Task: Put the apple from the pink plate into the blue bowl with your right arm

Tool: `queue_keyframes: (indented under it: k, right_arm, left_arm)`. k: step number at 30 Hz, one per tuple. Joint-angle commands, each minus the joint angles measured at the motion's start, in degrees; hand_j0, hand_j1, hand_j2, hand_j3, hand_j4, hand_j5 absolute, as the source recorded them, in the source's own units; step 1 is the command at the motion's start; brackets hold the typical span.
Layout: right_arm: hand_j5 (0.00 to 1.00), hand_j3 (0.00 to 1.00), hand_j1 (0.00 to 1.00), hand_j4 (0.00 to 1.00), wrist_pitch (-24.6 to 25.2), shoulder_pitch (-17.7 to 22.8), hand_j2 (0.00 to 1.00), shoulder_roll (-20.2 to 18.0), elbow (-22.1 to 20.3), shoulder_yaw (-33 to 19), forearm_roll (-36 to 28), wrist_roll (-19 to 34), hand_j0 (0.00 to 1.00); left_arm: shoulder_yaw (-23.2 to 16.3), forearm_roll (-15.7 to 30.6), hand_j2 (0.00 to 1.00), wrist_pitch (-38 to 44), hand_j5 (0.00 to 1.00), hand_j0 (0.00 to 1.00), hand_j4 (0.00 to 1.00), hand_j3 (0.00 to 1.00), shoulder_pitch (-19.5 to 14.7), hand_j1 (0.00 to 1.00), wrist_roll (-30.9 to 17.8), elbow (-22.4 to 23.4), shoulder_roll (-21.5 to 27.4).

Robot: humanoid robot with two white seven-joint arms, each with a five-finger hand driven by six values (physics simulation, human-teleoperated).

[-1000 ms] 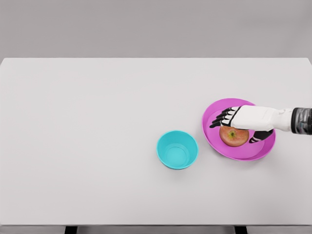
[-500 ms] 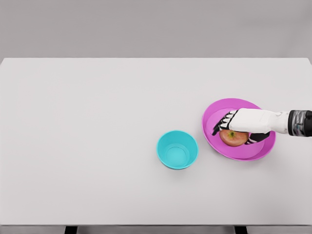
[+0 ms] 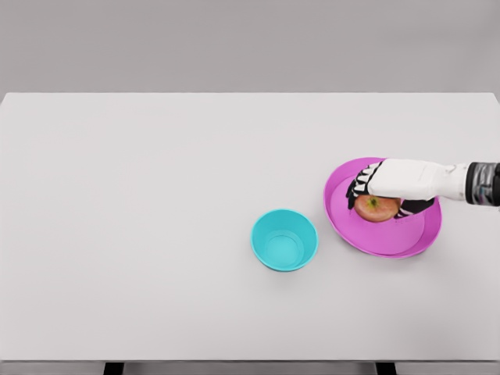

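Note:
A red-orange apple [image 3: 376, 208] sits over the pink plate [image 3: 367, 237] at the right of the white table. My right hand [image 3: 380, 199] comes in from the right edge and covers the apple's top, its black-and-white fingers [image 3: 359, 188] curled around the fruit's far and left sides and the thumb at its near right. The apple looks slightly raised above the plate's floor. The blue bowl [image 3: 284, 240] stands empty to the left of the plate, a short gap away. The left arm does not show.
The white table [image 3: 156, 195] spreads wide to the left and front of the bowl. Its front edge runs along the bottom of the view, with two dark legs below.
The right hand came down onto the apple and its fingers curled shut around it. Hand and apple have since shifted slightly up and away within the plate.

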Motion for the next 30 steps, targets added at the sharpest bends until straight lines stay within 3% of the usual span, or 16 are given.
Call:
queue_keyframes:
  k: [1, 3, 13, 24, 27, 30]
  right_arm:
    - [0.59, 0.59, 0.59, 0.59, 0.1, 0.0, 0.59, -0.2, -0.2, -0.1, -0.5, 0.0, 0.59]
    - [0.59, 0.59, 0.59, 0.59, 0.1, -0.6, 0.59, -0.2, -0.7, -0.1, -0.5, 0.0, 0.59]
    - [0.59, 0.59, 0.59, 0.59, 0.1, -0.8, 0.59, 0.4, -11.1, 0.5, -0.4, 0.0, 0.59]
    - [0.59, 0.59, 0.59, 0.59, 0.1, -0.7, 0.59, 4.4, -12.5, 0.6, -0.4, 0.0, 0.59]
    - [0.59, 0.59, 0.59, 0.59, 0.1, -0.7, 0.59, 8.2, -12.5, 1.3, -0.4, 0.0, 0.59]
    - [0.59, 0.59, 0.59, 0.59, 0.1, -0.7, 0.59, 9.5, -12.5, 2.0, -0.4, 0.0, 0.59]
  left_arm:
    - [0.0, 0.0, 1.00, 0.0, 1.00, 1.00, 1.00, 1.00, 0.0, 1.00, 0.0, 0.0, 0.0]
    - [0.0, 0.0, 1.00, 0.0, 1.00, 1.00, 1.00, 1.00, 0.0, 1.00, 0.0, 0.0, 0.0]
    - [0.0, 0.0, 1.00, 0.0, 1.00, 1.00, 1.00, 1.00, 0.0, 1.00, 0.0, 0.0, 0.0]
    - [0.0, 0.0, 1.00, 0.0, 1.00, 1.00, 1.00, 1.00, 0.0, 1.00, 0.0, 0.0, 0.0]
    - [0.0, 0.0, 1.00, 0.0, 1.00, 1.00, 1.00, 1.00, 0.0, 1.00, 0.0, 0.0, 0.0]
    - [0.0, 0.0, 1.00, 0.0, 1.00, 1.00, 1.00, 1.00, 0.0, 1.00, 0.0, 0.0, 0.0]
